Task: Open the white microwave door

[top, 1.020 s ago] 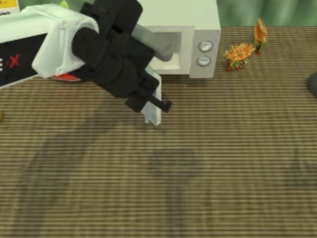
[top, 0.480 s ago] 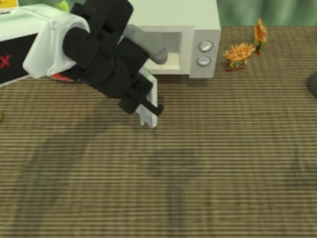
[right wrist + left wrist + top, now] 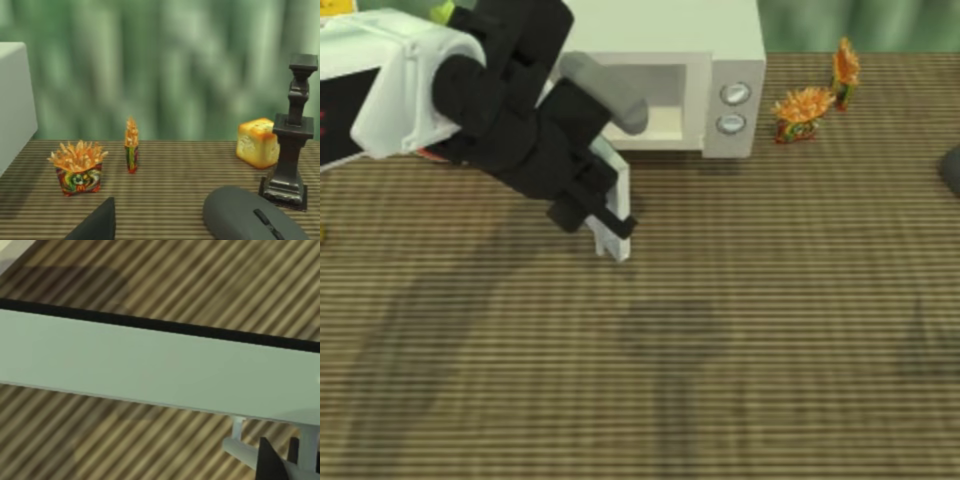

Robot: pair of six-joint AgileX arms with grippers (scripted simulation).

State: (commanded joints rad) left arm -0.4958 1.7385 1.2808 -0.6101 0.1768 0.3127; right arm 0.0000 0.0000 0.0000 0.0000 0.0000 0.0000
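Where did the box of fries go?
In the top view the box of fries sits at the back of the table, right of centre, just right of the white microwave, beside a smaller fries packet.

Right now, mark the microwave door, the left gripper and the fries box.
door [image 3: 617,205]: top view, on its swung-out free edge.
left gripper [image 3: 610,222]: top view, at the fingertips by the door handle.
fries box [image 3: 78,179]: right wrist view, on its printed front.

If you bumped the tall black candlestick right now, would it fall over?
Probably. The candlestick is tall and thin on a small square base, so a push near its top would likely tip it. It looks solid and stiff, so it should topple whole, perhaps onto the mouse beside it.
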